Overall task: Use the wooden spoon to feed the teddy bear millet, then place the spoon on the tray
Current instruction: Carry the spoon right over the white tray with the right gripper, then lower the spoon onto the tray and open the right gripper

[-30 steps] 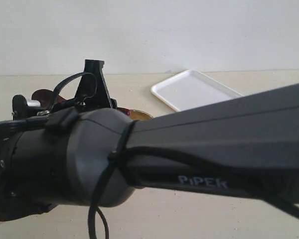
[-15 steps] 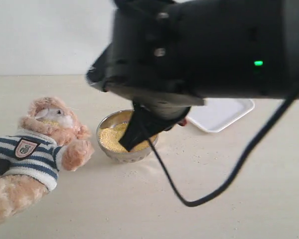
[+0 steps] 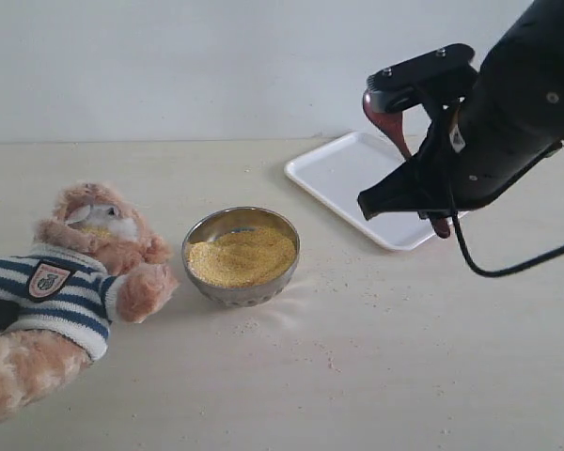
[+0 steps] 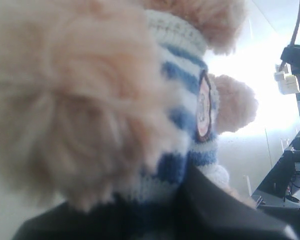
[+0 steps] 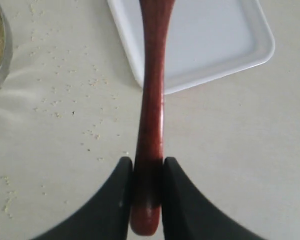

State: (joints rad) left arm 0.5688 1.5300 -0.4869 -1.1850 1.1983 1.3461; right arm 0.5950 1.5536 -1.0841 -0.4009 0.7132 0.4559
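Though illegible, badge [image 3: 44, 279] on teddy bear [image 3: 73, 299]

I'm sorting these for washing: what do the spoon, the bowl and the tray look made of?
The wooden spoon: probably lacquered wood, glossy reddish-brown sheen. The bowl: metal, likely steel, with shiny reflective walls. The tray: smooth matte white, perhaps plastic or melamine; the look leaves it open.

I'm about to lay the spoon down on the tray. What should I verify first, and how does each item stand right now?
1. Right gripper shut on the wooden spoon near its handle end: ok.
2. Spoon's far end over the tray: ok.
3. Visible tray surface free of objects: ok.
4. Steel bowl apart from the tray: ok.
5. Spoon's scoop empty: cannot tell.
6. Spoon's height above the tray: cannot tell.
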